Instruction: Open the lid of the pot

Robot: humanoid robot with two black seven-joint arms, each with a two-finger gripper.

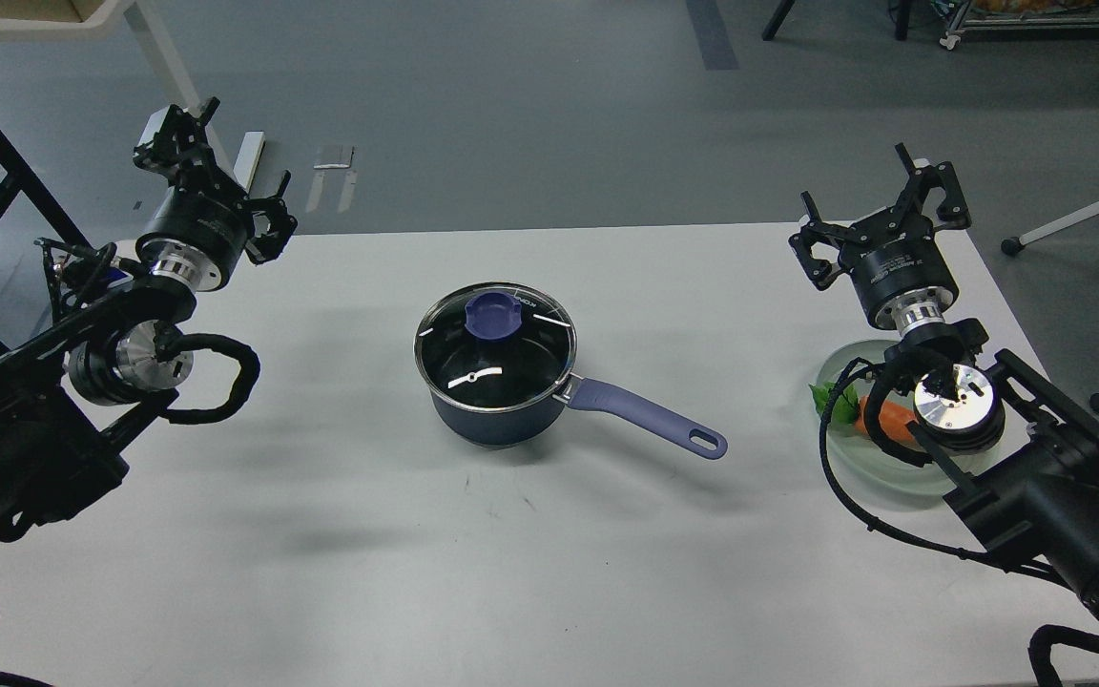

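- The pot (pixel 497 405) stands upright near the middle of the white surface (pixel 321 534), a touch toward the far side.
- Its lavender handle (pixel 650 420) runs out toward 4 o'clock, the holed end lying just above the surface.
- The lid (pixel 495 345) sits flat on the pot's rim and closes it; its purple-blue knob (pixel 494 313) is at the centre of the glass, and the black inside shows through.
- The left pincer (pixel 220 181) hangs at about 10 o'clock from the pot, over the far left edge of the surface, well apart from the pot; its fingers are spread and hold nothing.
- The right pincer (pixel 883 215) hangs at about 2 o'clock from the pot, over the far right part of the surface, also well apart; its fingers are spread wide with nothing between them.
- A pale green plate (pixel 840 367) lies at 3 o'clock from the pot, partly hidden under the right arm, with an orange carrot-like piece (pixel 883 420) and green leaves (pixel 828 393) on it.
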